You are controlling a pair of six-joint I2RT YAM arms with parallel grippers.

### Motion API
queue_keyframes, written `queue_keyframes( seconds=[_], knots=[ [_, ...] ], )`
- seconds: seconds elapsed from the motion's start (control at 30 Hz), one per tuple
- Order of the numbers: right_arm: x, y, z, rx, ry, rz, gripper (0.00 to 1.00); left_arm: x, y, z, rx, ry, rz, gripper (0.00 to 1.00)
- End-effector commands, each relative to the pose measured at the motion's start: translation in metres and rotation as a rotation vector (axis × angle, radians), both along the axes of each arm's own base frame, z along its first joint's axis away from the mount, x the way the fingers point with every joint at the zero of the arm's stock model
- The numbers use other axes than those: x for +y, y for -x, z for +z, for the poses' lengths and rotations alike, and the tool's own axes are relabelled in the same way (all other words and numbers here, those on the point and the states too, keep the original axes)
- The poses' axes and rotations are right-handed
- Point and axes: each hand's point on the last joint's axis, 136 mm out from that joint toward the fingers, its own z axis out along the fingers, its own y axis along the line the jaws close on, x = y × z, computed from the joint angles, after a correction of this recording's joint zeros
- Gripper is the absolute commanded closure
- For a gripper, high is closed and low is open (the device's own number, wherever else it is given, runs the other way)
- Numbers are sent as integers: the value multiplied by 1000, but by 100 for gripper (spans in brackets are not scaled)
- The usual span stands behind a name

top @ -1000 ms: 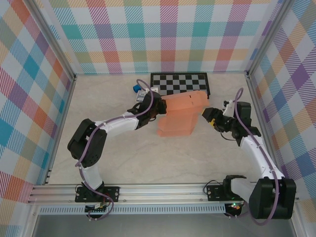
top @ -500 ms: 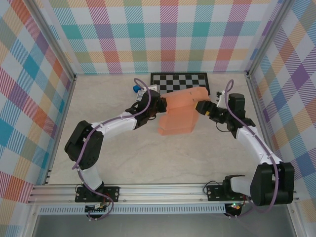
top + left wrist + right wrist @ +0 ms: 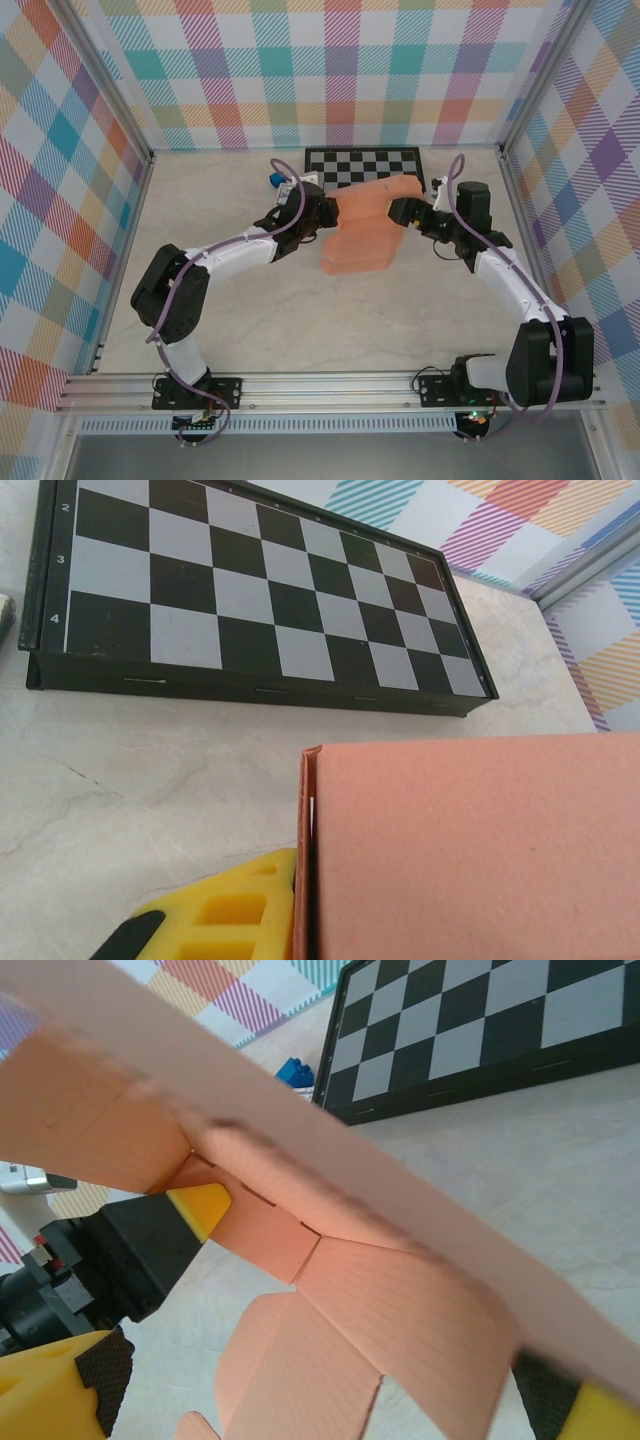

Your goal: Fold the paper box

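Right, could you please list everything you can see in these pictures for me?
paper box: one, salmon-orange, partly folded, mid-table between the two grippers
chessboard: one, black and white, at the back of the table, behind the box
cube: one, blue, small, just left of the chessboard
table: one, pale marbled top
walls: plaid in many colours, on three sides of the table
left gripper: one, yellow fingers, shut on the box's left edge
right gripper: one, yellow fingers, open, at the box's upper right flap
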Motion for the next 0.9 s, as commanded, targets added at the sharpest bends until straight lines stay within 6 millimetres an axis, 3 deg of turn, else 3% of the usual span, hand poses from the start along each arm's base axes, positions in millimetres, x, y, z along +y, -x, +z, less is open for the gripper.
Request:
queue_keyframes(
  seconds=[0.0,0.37,0.7,0.87],
  knots=[
    [8,-6,26,-92,-2,42,0,-4,4,20,-26,45,-12,85],
    [21,5,30,-84,15,100,0,0,3,14,-23,23,7,84],
    [11,16,20,-72,113,91,0,-2,-1,9,-19,14,4,84],
    [12,13,27,-91,109,97,0,-1,1,6,-9,2,3,84]
  ],
)
